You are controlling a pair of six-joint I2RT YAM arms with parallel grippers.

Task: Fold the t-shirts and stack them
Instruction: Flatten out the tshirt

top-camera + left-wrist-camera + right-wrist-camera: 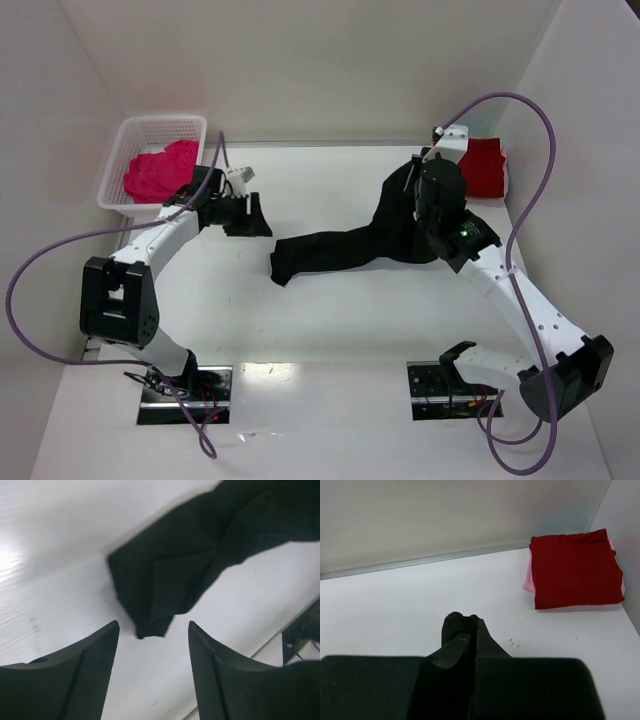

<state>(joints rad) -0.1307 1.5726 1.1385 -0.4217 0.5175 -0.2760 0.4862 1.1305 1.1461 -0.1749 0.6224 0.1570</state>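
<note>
The black t-shirt (340, 245) lies stretched across the middle of the table, its right end lifted. My right gripper (472, 625) is shut on a bunch of that black cloth (455, 622); in the top view it sits at the shirt's right end (425, 185). My left gripper (250, 215) is open and empty, just left of the shirt's loose end (150, 625), apart from it. The dark red t-shirt (483, 166) lies folded at the back right on a pale pink cloth (529, 580). The magenta-pink t-shirt (158, 170) lies crumpled in the basket.
The white mesh basket (130, 135) stands at the back left. White walls close in the table at the back and both sides. Purple cables loop from both arms. The arm bases (185, 390) sit at the near edge.
</note>
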